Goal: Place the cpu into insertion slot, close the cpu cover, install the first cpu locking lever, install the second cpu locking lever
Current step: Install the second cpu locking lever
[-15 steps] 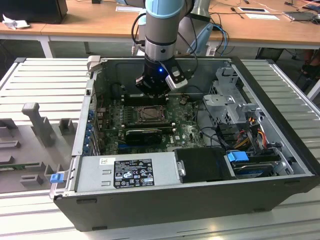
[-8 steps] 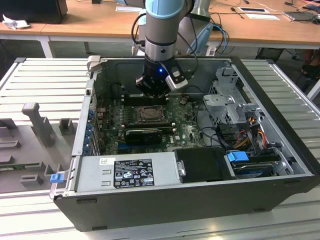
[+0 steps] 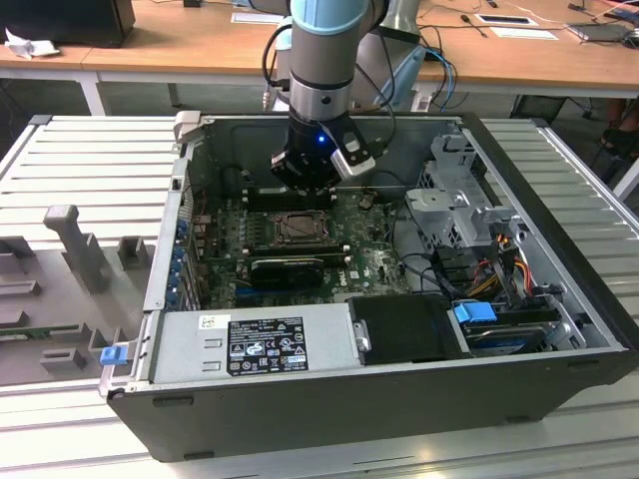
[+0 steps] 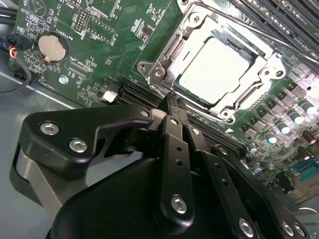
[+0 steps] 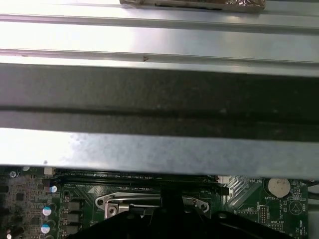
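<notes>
cpu (image 4: 214, 69) seated in insertion slot (image 4: 164, 47), cover (image 4: 259, 67) down

Printed labels on power supply (image 3: 250, 344) beside green board (image 3: 369, 264), white silkscreen there; some legible.

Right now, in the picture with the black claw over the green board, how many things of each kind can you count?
Small flat square silver-grey cpu: 1
Thin square silver metal cpu cover framing it: 1
Round silver coin battery: 1
Black gripper: 1
Total: 4
</notes>
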### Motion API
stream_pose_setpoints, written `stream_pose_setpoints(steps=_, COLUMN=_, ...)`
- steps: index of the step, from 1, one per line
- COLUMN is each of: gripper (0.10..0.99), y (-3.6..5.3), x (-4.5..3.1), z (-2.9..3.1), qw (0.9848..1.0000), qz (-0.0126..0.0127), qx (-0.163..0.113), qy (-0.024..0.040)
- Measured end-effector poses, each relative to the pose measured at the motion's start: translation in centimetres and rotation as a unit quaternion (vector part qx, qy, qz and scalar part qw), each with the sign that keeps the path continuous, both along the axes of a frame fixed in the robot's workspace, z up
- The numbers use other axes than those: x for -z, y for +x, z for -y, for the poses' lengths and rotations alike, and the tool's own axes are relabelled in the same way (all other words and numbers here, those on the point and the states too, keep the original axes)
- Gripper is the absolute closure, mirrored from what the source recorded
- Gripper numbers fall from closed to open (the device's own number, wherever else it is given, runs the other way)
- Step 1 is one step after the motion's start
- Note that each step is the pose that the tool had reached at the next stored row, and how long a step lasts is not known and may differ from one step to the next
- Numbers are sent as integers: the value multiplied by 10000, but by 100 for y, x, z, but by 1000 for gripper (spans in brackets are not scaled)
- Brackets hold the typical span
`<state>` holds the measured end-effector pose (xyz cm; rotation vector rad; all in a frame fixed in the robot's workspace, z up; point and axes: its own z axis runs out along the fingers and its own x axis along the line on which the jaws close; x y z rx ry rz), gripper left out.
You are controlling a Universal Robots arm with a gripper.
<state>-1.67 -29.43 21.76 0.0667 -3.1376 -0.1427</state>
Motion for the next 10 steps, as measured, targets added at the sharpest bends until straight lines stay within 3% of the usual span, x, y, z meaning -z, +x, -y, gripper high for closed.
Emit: stream_pose_setpoints(steps=10, gripper=980, y=0, x=0, z=31, qw=10000, qz=0, qx=0, qy=0)
